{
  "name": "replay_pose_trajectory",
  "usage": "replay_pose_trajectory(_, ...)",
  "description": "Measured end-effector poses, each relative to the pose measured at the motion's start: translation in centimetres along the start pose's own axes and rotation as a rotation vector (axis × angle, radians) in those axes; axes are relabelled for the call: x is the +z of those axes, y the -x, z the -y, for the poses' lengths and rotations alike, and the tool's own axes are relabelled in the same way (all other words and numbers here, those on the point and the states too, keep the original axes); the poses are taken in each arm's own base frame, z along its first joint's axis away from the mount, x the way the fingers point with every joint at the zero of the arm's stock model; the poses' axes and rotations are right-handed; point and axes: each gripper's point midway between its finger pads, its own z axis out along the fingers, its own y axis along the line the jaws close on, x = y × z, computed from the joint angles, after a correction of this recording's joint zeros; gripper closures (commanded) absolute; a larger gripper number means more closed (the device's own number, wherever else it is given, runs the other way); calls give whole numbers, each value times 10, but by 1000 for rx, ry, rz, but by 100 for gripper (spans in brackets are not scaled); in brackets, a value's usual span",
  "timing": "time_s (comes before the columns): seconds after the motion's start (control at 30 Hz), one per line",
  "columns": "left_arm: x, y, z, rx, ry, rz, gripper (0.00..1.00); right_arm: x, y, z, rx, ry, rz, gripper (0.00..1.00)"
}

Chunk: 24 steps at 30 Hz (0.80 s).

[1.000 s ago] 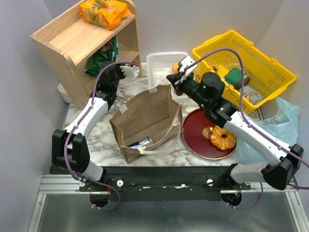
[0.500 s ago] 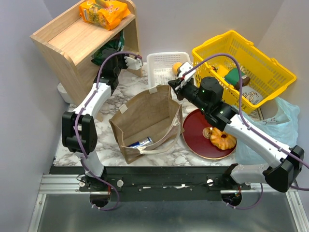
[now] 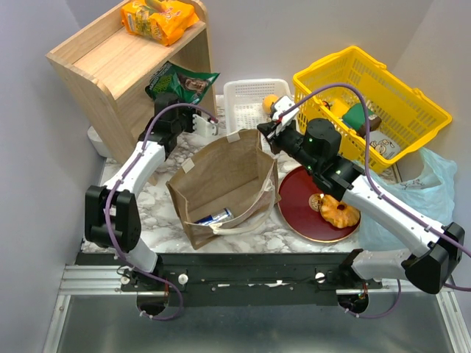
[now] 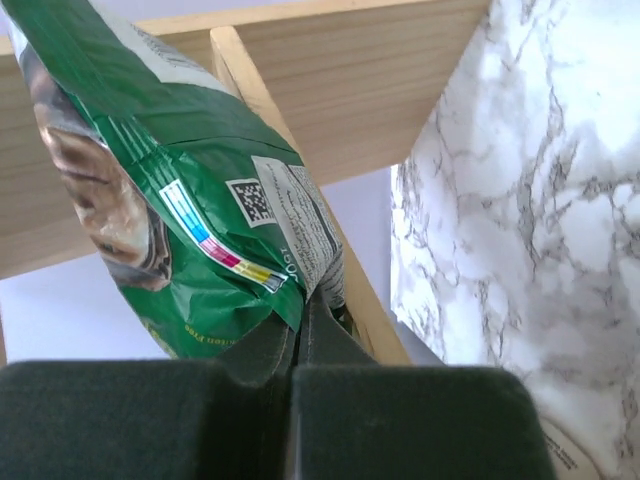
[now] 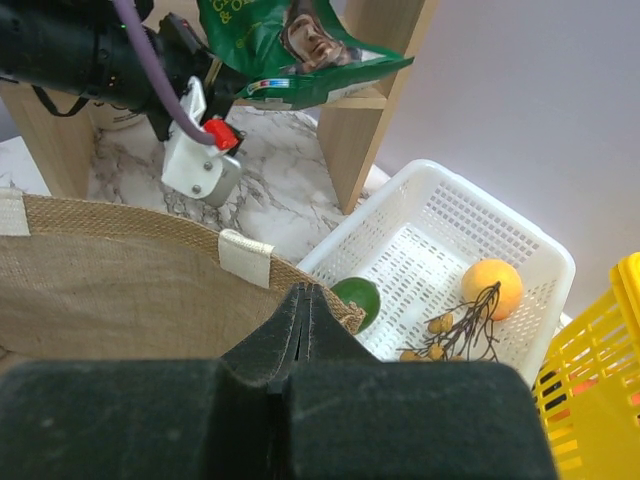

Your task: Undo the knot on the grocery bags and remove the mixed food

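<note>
- While my left gripper [image 4: 298, 328] pinches the green packet [image 4: 200, 140] by its edge, I'd ease it slowly onto the shelf [image 3: 103, 59] (thin hold)
- Right gripper [image 5: 305, 303]: pressed together, empty

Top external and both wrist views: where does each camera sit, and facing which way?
Top external: above, behind the arms, facing down on the table; both show.
Left wrist: on left arm, facing along the left pincer, which pinches the green packet.
Right wrist: on right arm, facing past the shut right pincer to the white basket.
Both wrist views share the green packet.
</note>
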Motion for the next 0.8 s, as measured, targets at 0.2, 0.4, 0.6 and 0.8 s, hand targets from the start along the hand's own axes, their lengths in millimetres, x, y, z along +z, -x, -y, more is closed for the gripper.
replay_pose_trajectory(0.2, -26, 2, 10, -69, 20, -7, 28, 0, -1, 0, 2, 0, -2, 99)
replay_pose_trajectory(0.4, -76, 12, 5, -240, 115, 9, 38, 1, -10, -3, 3, 6, -20, 99)
replay_pose_trajectory(0.6, -109, 7, -18, -511, 226, -73, 100, 0, -19, -6, 6, 14, -38, 99)
replay_pose_trajectory(0.8, -102, -14, -20, -719, 235, -236, 100, 0, -19, -8, 7, 28, -34, 99)
